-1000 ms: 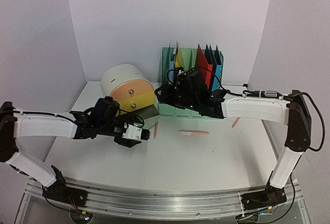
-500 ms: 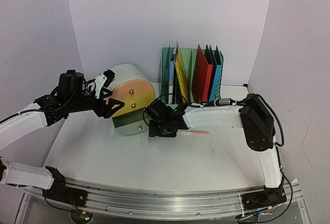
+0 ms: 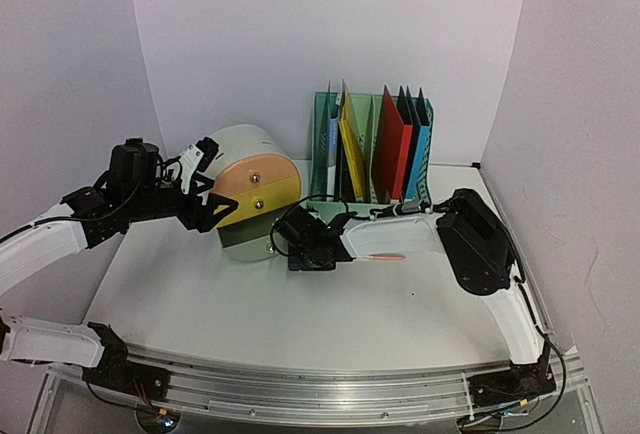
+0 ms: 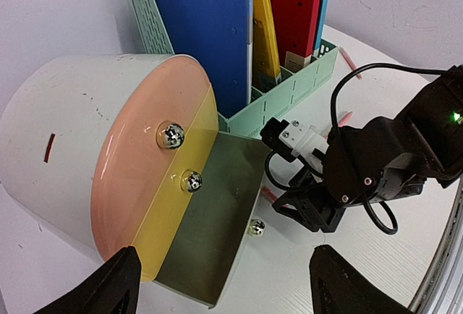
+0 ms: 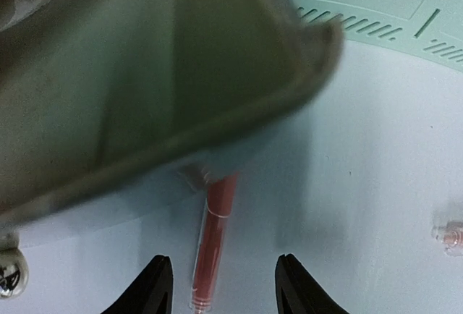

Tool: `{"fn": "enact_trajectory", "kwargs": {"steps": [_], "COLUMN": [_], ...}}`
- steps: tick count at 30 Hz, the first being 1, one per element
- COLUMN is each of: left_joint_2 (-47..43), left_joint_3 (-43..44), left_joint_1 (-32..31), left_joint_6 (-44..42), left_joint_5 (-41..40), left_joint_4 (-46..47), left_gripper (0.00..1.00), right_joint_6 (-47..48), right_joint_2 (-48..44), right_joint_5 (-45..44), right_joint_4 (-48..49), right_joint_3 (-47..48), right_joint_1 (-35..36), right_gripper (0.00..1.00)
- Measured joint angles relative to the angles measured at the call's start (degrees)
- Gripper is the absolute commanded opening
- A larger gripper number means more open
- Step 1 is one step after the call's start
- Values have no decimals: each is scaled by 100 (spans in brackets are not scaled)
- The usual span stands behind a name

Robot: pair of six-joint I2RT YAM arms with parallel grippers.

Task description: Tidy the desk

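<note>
Now: both grippers by the drawer unit

Left of the drawer unit [image 3: 240, 154], the left gripper [image 4: 224, 274] hovers spread wide, holding nothing. The white counter [image 3: 300, 324] lies under the unit. Before the unit's open bottom drawer [image 4: 217, 220], the right gripper [image 5: 221, 289] stands partly apart, straddling a red pen [image 5: 213, 245] without pinching it. Right of the unit stands the green file rack [image 3: 322, 144].

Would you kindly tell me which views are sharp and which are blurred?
Right wrist: the drawer near the lens is smeared out of focus, the pen only soft. Left wrist: sharp, with glints on the knobs. Top: sharp, evenly lit.
</note>
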State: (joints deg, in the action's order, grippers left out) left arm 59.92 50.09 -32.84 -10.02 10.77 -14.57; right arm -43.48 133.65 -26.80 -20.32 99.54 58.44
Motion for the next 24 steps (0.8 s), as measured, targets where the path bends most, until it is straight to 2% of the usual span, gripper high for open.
{"fn": "enact_trajectory", "kwargs": {"steps": [3, 7, 13, 20, 24], "left_joint_2": [0, 0, 0, 6, 85], "left_joint_3": [0, 0, 0, 0, -92], "left_joint_1": [0, 0, 0, 0, 0], "left_joint_6": [-16, -24, -17, 126, 419], "left_joint_5": [-3, -2, 61, 496, 1164], "left_joint_4": [0, 0, 0, 14, 253], "left_gripper": [80, 80, 80, 78, 78], "right_joint_6": [0, -128, -502, -774, -647], "right_joint_2": [106, 101, -363, -1151, -1955], "right_joint_5": [-60, -217, -404, -56, 289], "right_joint_4": [131, 298, 566, 579, 882], "right_joint_3": [21, -116, -967, -2001, -2710], "right_joint_1": [-3, -1, -5, -66, -91], "right_gripper": [42, 24, 1, 0, 0]}}
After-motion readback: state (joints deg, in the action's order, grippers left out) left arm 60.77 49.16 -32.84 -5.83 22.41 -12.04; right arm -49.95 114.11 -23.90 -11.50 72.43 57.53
